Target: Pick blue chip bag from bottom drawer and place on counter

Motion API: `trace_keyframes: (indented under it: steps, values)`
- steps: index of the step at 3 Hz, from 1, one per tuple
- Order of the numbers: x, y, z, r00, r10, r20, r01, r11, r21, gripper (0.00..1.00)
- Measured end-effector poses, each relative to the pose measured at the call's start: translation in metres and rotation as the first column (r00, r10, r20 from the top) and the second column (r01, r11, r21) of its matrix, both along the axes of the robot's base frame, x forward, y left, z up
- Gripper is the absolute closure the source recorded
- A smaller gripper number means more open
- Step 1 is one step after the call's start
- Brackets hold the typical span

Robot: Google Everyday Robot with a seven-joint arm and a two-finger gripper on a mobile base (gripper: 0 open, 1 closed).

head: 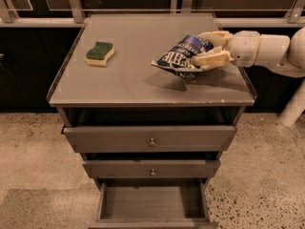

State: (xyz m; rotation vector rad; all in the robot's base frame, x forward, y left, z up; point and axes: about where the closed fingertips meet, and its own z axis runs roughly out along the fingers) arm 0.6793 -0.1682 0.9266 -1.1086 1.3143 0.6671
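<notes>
The blue chip bag (182, 56) is held in my gripper (206, 49), which reaches in from the right over the counter (138, 82). The cream fingers (209, 59) are shut on the bag's right end. The bag hangs just above the counter's right half, casting a shadow below it. The bottom drawer (151, 203) is pulled open at the foot of the cabinet and its flat grey inside holds nothing.
A green-and-yellow sponge (100, 53) lies on the counter's back left. Two knobbed drawers (151, 138) sit slightly open above the bottom one. A dark glass wall with metal posts (75, 1) runs behind the cabinet. Speckled floor surrounds it.
</notes>
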Motion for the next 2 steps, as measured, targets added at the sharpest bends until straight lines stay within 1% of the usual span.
trace_keyframes:
  steps: [1,2]
  values:
    - [0.013,0.028,0.005,0.9985,0.051,0.020,-0.051,0.999,0.007,1.00]
    - [0.020,0.058,0.016,0.9945,0.090,0.053,-0.090,0.996,-0.011,1.00]
